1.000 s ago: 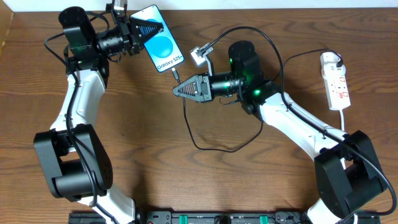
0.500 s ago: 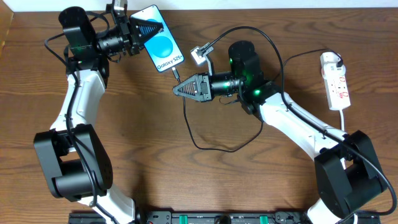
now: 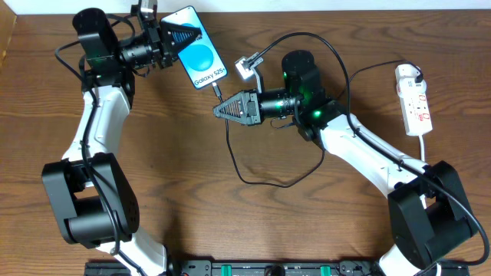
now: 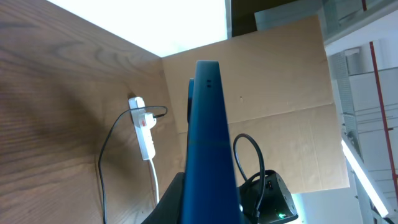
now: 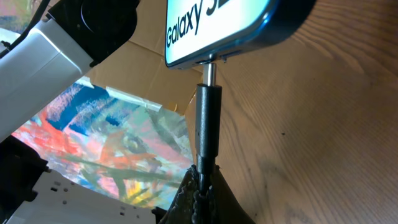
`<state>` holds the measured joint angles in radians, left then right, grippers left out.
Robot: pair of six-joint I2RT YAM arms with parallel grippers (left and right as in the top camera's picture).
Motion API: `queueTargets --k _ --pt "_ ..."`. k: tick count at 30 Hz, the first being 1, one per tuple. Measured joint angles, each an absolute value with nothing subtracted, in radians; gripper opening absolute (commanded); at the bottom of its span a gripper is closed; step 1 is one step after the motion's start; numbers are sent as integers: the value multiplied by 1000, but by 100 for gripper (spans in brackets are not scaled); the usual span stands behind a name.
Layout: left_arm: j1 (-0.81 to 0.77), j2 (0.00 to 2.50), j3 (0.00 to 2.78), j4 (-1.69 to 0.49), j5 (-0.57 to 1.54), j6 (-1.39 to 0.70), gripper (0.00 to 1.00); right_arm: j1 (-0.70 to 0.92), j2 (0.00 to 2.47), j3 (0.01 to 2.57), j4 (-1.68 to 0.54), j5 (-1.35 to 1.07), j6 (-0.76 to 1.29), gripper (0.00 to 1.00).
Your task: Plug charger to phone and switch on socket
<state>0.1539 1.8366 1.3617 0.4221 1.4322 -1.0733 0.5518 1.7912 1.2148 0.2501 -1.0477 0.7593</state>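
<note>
The left end effector (image 3: 184, 35) is clamping the phone (image 3: 202, 58) at the far side of the desk (image 3: 169, 161). The right end effector (image 3: 220, 110) is pinching the charger (image 5: 206, 118) connector, tip at the port. Insertion appears unfinished; next, full seating, then the socket (image 3: 414, 100) switch.

White arm links (image 3: 360, 149), black joints (image 3: 92, 31), green LEDs (image 3: 314, 115)

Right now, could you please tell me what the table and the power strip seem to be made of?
Table: wood or wood-look laminate, matte, with visible brown grain. Power strip: most likely white moulded plastic, smooth, with red switches.
</note>
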Motion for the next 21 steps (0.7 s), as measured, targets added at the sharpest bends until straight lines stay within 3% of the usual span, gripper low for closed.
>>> queueTargets --k 21 --pt "144 1837 1362 424 1422 -1047 7 551 1791 1215 264 -1062 762 1"
